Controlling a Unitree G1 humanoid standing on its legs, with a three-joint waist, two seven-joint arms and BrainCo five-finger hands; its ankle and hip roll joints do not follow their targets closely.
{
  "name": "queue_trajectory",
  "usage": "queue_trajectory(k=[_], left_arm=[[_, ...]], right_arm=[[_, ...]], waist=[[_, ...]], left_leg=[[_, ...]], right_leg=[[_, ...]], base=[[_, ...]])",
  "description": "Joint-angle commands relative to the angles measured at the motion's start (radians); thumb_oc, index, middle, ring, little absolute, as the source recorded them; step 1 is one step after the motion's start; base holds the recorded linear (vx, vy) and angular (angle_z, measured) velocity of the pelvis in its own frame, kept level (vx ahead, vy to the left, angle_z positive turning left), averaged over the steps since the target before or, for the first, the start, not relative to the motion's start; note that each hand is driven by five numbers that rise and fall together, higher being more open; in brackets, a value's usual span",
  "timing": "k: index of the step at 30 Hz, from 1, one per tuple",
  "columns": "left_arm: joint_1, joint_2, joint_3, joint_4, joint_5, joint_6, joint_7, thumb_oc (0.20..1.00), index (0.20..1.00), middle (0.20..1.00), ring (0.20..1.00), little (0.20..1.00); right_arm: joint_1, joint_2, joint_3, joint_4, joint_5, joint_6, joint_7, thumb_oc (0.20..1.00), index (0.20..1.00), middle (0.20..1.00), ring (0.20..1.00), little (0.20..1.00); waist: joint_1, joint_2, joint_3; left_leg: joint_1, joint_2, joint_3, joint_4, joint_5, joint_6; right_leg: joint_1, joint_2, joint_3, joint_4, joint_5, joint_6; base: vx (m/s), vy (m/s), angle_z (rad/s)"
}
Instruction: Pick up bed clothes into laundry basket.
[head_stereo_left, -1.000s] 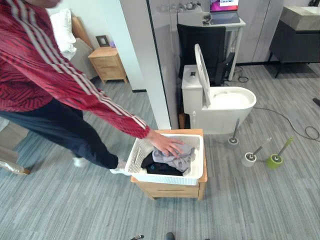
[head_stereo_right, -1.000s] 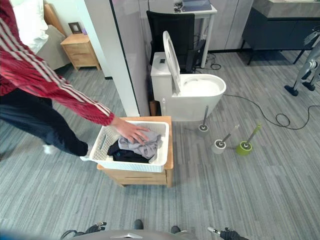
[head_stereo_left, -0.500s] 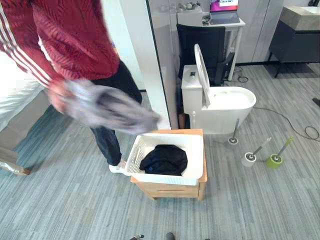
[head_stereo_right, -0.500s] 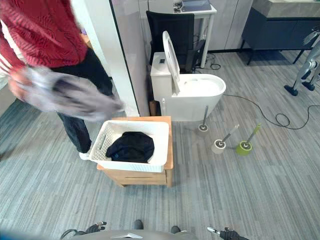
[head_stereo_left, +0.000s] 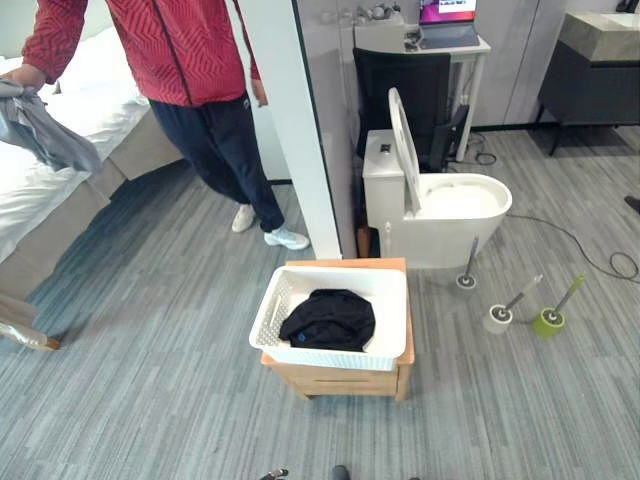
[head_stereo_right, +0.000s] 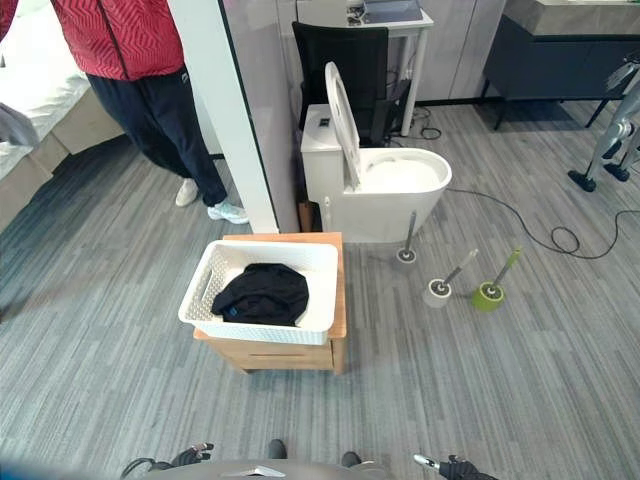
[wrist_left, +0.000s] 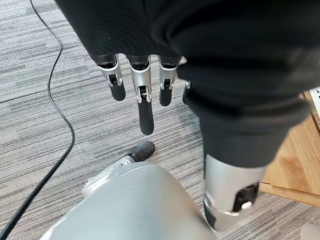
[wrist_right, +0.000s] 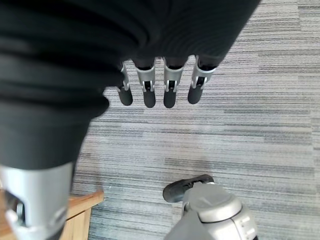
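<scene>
In the left eye view a person (head_stereo_left: 190, 60) is holding a grey garment (head_stereo_left: 45, 130) over the bed (head_stereo_left: 60, 150). A black garment (head_stereo_left: 328, 318) is lying in the white laundry basket (head_stereo_left: 270, 310) on a wooden stand (head_stereo_left: 345, 380). Left hand (wrist_left: 142, 95) and right hand (wrist_right: 160, 85) are hanging above grey floor, fingers straight, empty.

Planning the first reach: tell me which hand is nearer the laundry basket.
Left, probably. The left hand hangs open close beside the wooden stand under the white laundry basket; the right hand hangs open, farther from that stand's corner.
</scene>
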Motion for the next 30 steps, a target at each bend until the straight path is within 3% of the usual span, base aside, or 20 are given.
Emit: queue_trajectory(k=[1, 4, 5, 6, 9, 12, 15, 16, 18, 19, 20, 21, 22, 23, 24, 25, 26, 30], left_arm=[[-0.057, 0.026, -0.003, 0.039, 0.006, -0.009, 0.006, 1.0, 1.0, 1.0, 1.0, 1.0], [-0.072, 0.041, -0.014, 0.035, 0.016, -0.015, 0.008, 1.0, 1.0, 1.0, 1.0, 1.0], [-0.122, 0.08, -0.032, 0.008, -0.013, -0.018, 0.017, 1.0, 1.0, 1.0, 1.0, 1.0], [-0.122, 0.08, -0.032, 0.008, -0.014, -0.018, 0.017, 1.0, 1.0, 1.0, 1.0, 1.0], [-0.138, 0.114, 0.001, 0.013, -0.031, -0.011, 0.026, 1.0, 1.0, 1.0, 1.0, 1.0], [-0.123, 0.13, 0.036, 0.026, -0.038, -0.009, 0.029, 1.0, 1.0, 1.0, 1.0, 1.0], [-0.12, 0.127, 0.057, 0.037, -0.057, -0.009, 0.036, 1.0, 1.0, 1.0, 1.0, 1.0], [-0.118, 0.127, 0.065, 0.04, -0.066, -0.008, 0.034, 1.0, 1.0, 1.0, 1.0, 1.0], [-0.122, 0.126, 0.07, 0.038, -0.072, -0.009, 0.04, 1.0, 1.0, 1.0, 1.0, 1.0], [-0.121, 0.129, 0.078, 0.039, -0.077, -0.013, 0.041, 1.0, 1.0, 1.0, 1.0, 1.0], [-0.108, 0.126, 0.073, 0.038, -0.065, -0.017, 0.038, 1.0, 1.0, 1.0, 1.0, 1.0], [-0.103, 0.123, 0.062, 0.032, -0.043, -0.014, 0.03, 1.0, 1.0, 1.0, 1.0, 1.0], [-0.103, 0.123, 0.062, 0.032, -0.043, -0.014, 0.03, 1.0, 1.0, 1.0, 1.0, 1.0], [-0.114, 0.121, 0.031, 0.008, -0.013, -0.015, 0.023, 1.0, 1.0, 1.0, 1.0, 1.0], [-0.114, 0.121, 0.031, 0.008, -0.013, -0.015, 0.023, 1.0, 1.0, 1.0, 1.0, 1.0], [-0.123, 0.123, 0.012, 0.0, 0.004, -0.016, 0.021, 1.0, 1.0, 1.0, 1.0, 1.0], [-0.135, 0.122, -0.019, -0.013, 0.034, -0.013, 0.021, 1.0, 1.0, 1.0, 1.0, 1.0], [-0.152, 0.118, -0.045, -0.029, 0.061, -0.015, 0.021, 1.0, 1.0, 1.0, 1.0, 1.0]], right_arm=[[-0.032, 0.011, -0.021, -0.005, 0.005, -0.026, 0.002, 1.0, 1.0, 1.0, 1.0, 1.0], [-0.033, -0.006, -0.033, -0.006, 0.009, -0.023, 0.006, 1.0, 1.0, 1.0, 1.0, 1.0], [-0.032, -0.015, -0.027, -0.008, 0.019, -0.027, 0.01, 1.0, 1.0, 1.0, 1.0, 1.0], [-0.032, -0.014, -0.027, -0.008, 0.019, -0.028, 0.01, 1.0, 1.0, 1.0, 1.0, 1.0], [-0.024, -0.007, -0.021, -0.007, 0.011, -0.024, 0.01, 1.0, 1.0, 1.0, 1.0, 1.0], [-0.05, -0.016, 0.002, -0.015, -0.023, -0.024, 0.001, 1.0, 1.0, 1.0, 1.0, 1.0], [-0.102, -0.041, 0.028, -0.044, -0.039, -0.035, -0.012, 1.0, 1.0, 1.0, 1.0, 1.0], [-0.109, -0.05, 0.037, -0.056, -0.045, -0.043, -0.011, 1.0, 1.0, 1.0, 1.0, 1.0], [-0.112, -0.06, 0.032, -0.067, -0.043, -0.05, -0.016, 1.0, 1.0, 1.0, 1.0, 1.0], [-0.109, -0.076, 0.016, -0.088, -0.021, -0.062, -0.016, 1.0, 1.0, 1.0, 1.0, 1.0], [-0.089, -0.076, 0.004, -0.08, -0.018, -0.059, -0.014, 1.0, 1.0, 1.0, 1.0, 1.0], [-0.054, -0.069, -0.008, -0.065, -0.024, -0.054, -0.01, 1.0, 1.0, 1.0, 1.0, 1.0], [-0.054, -0.069, -0.007, -0.065, -0.024, -0.054, -0.01, 1.0, 1.0, 1.0, 1.0, 1.0], [-0.016, -0.06, -0.021, -0.035, -0.038, -0.046, -0.007, 1.0, 1.0, 1.0, 1.0, 1.0], [-0.016, -0.059, -0.021, -0.035, -0.038, -0.046, -0.007, 1.0, 1.0, 1.0, 1.0, 1.0], [-0.004, -0.058, -0.032, -0.021, -0.045, -0.04, -0.01, 1.0, 1.0, 1.0, 1.0, 1.0], [0.012, -0.05, -0.042, -0.001, -0.052, -0.031, -0.007, 1.0, 1.0, 1.0, 1.0, 1.0], [0.001, -0.046, -0.026, 0.008, -0.113, -0.009, -0.012, 1.0, 1.0, 1.0, 1.0, 1.0]], waist=[[0.022, -0.04, 0.019], [0.009, -0.043, 0.043], [-0.007, -0.035, 0.081], [-0.01, -0.036, 0.082], [0.023, -0.044, 0.065], [0.071, -0.07, 0.047], [0.094, -0.059, 0.071], [0.097, -0.056, 0.087], [0.093, -0.06, 0.112], [0.065, -0.084, 0.131], [0.04, -0.104, 0.13], [0.012, -0.124, 0.118], [0.01, -0.124, 0.115], [-0.018, -0.124, 0.11], [-0.02, -0.124, 0.107], [-0.036, -0.116, 0.103], [-0.053, -0.077, 0.1], [-0.059, -0.045, 0.095]], left_leg=[[0.09, -0.025, 0.023, 0.012, -0.127, 0.028], [0.088, -0.026, 0.03, 0.012, -0.123, 0.037], [0.024, -0.013, -0.046, 0.042, -0.09, 0.041], [0.022, -0.014, -0.049, 0.044, -0.091, 0.041], [-0.04, -0.019, -0.15, 0.053, -0.039, 0.031], [-0.091, -0.03, -0.188, 0.047, 0.008, 0.009], [-0.163, -0.009, -0.247, 0.029, 0.093, -0.037], [-0.179, -0.007, -0.26, 0.018, 0.098, -0.046], [-0.197, -0.012, -0.255, 0.03, 0.083, -0.045], [-0.21, -0.018, -0.178, 0.161, 0.025, -0.019], [-0.203, -0.017, -0.111, 0.267, -0.038, -0.01], [-0.17, -0.018, -0.033, 0.378, -0.135, 0.011], [-0.174, -0.018, -0.034, 0.376, -0.132, 0.011], [-0.131, 0.025, 0.041, 0.444, -0.175, 0.023], [-0.134, 0.023, 0.039, 0.441, -0.172, 0.023], [-0.09, 0.049, 0.072, 0.42, -0.19, 0.018], [-0.019, 0.065, 0.102, 0.277, -0.181, 0.008], [0.024, 0.026, 0.076, 0.138, -0.17, 0.025]], right_leg=[[-0.081, -0.072, 0.04, 0.013, 0.025, 0.082], [-0.12, -0.06, 0.077, 0.072, 0.035, 0.092], [-0.165, 0.024, 0.228, 0.265, -0.046, 0.087], [-0.167, 0.024, 0.225, 0.27, -0.049, 0.087], [-0.084, 0.027, 0.172, 0.363, -0.122, 0.046], [0.0, 0.002, 0.127, 0.243, -0.173, 0.021], [-0.008, 0.039, 0.106, 0.2, -0.181, -0.008], [-0.019, 0.061, 0.1, 0.21, -0.181, -0.019], [-0.037, 0.07, 0.084, 0.236, -0.178, -0.024], [-0.079, 0.075, 0.083, 0.258, -0.158, -0.026], [-0.099, 0.054, 0.072, 0.249, -0.136, -0.023], [-0.114, 0.009, 0.023, 0.219, -0.108, -0.017], [-0.117, 0.009, 0.022, 0.218, -0.107, -0.017], [-0.134, -0.029, -0.051, 0.203, -0.092, -0.018], [-0.137, -0.03, -0.053, 0.202, -0.091, -0.018], [-0.148, -0.047, -0.097, 0.208, -0.096, -0.014], [-0.167, -0.056, -0.154, 0.229, -0.101, 0.001], [-0.193, -0.075, -0.164, 0.261, -0.096, 0.032]], base=[[-0.06, 0.049, -0.09], [-0.21, 0.023, -0.21], [-0.28, -0.04, -0.29], [-0.37, -0.089, 0.21], [-0.22, -0.198, 1.23], [-0.26, -0.202, 1.09], [-0.35, -0.201, 0.7], [-0.38, -0.179, 0.87], [-0.36, -0.089, 1.06], [-0.43, -0.02, 1.02], [-0.65, -0.021, 0.88], [-0.34, -0.004, 0.72], [-0.41, 0.014, 1.15], [-0.2, 0.013, 1.47], [-0.26, 0.054, 1.54], [-0.13, 0.179, 1.72], [-0.13, 0.18, 1.32], [-0.08, 0.276, 1.11]])
